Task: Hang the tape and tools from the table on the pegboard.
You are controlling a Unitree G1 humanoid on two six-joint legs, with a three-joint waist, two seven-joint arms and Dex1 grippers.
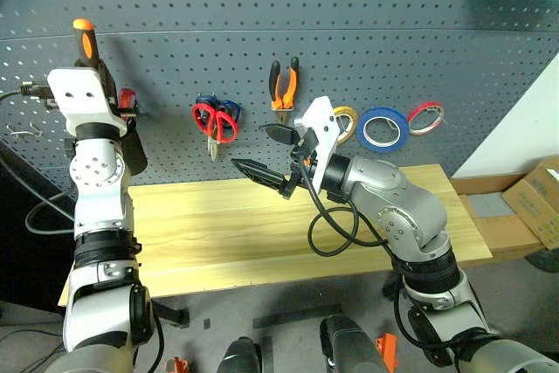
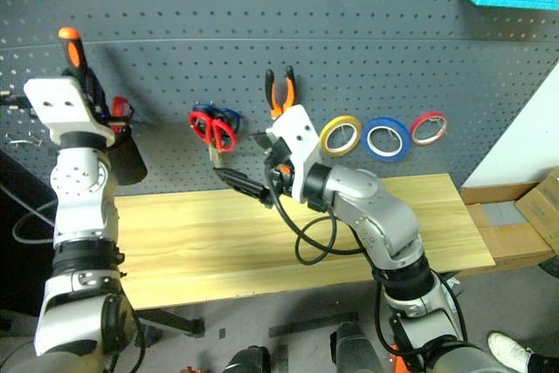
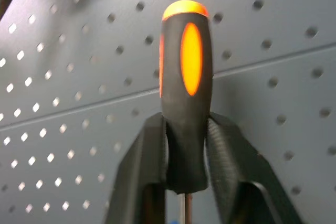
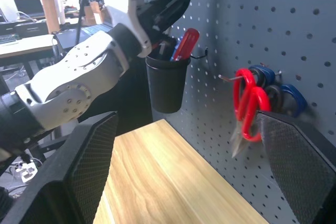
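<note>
While the pliers (image 1: 283, 85), the red scissors (image 1: 216, 121) and the yellowish tape (image 2: 341, 135) already hang along the middle row of the pegboard (image 1: 419, 50), the screwdriver (image 3: 185, 93) is the one tool not yet put away. It stands upright, handle up, between the fingers of the left gripper (image 3: 186, 145) near the left edge of the pegboard, directly above a black cup (image 4: 167, 82) hung there that already holds a red and a blue screwdriver. Both fingers (image 3: 142, 166) lie against the lower handle, so I read the tool as grasped, though how firmly I cannot tell.

The right gripper (image 1: 266, 155) hovers over the back edge of the table (image 1: 262, 233) below the scissors, its fingers spread wide and holding nothing. No tools or tape lie on the visible table top.

By my judgement this is the last step: dropping the screwdriver into the cup. The next move calls for the shaft to be lined up over the cup's mouth, clear of the two handles already in it, and lowered far enough that the tip is inside before the fingers let go. Released too high or off-centre, it could strike the rim and fall to the table.
</note>
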